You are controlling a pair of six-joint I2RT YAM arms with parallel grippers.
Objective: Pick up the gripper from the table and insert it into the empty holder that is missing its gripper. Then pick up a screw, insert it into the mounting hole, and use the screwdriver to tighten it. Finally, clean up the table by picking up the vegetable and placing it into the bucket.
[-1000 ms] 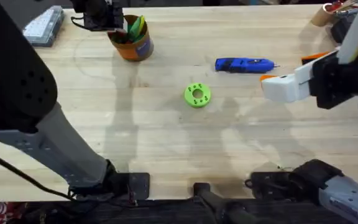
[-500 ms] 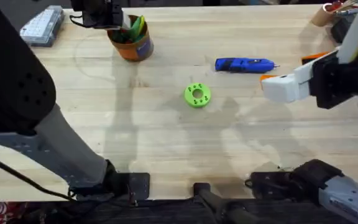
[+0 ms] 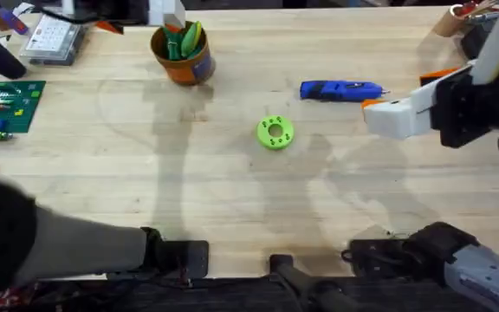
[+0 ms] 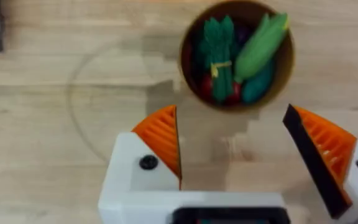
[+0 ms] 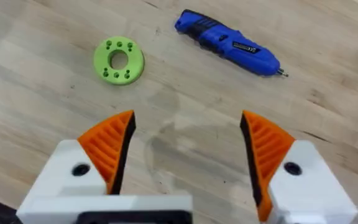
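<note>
wooden planks of the table [image 3: 232, 199] run wide under both my arms. my left gripper [image 4: 232, 152] hangs above the bucket [image 3: 182, 54], fingers spread and empty; green vegetables already stand inside it. my right gripper [image 5: 185, 146] is also spread wide with nothing between its pads, near the screwdriver [image 5: 227, 43] and the green disc [image 5: 119, 60]. risk as i judge it: dropping my left arm could clip the bucket's rim and tip it; a careless right reach could roll the screwdriver away.

Bright, even light from above leaves soft grey shadows on the bench [image 3: 232, 199] (lower-left arm [image 3: 24, 251] dark, blurred).
</note>
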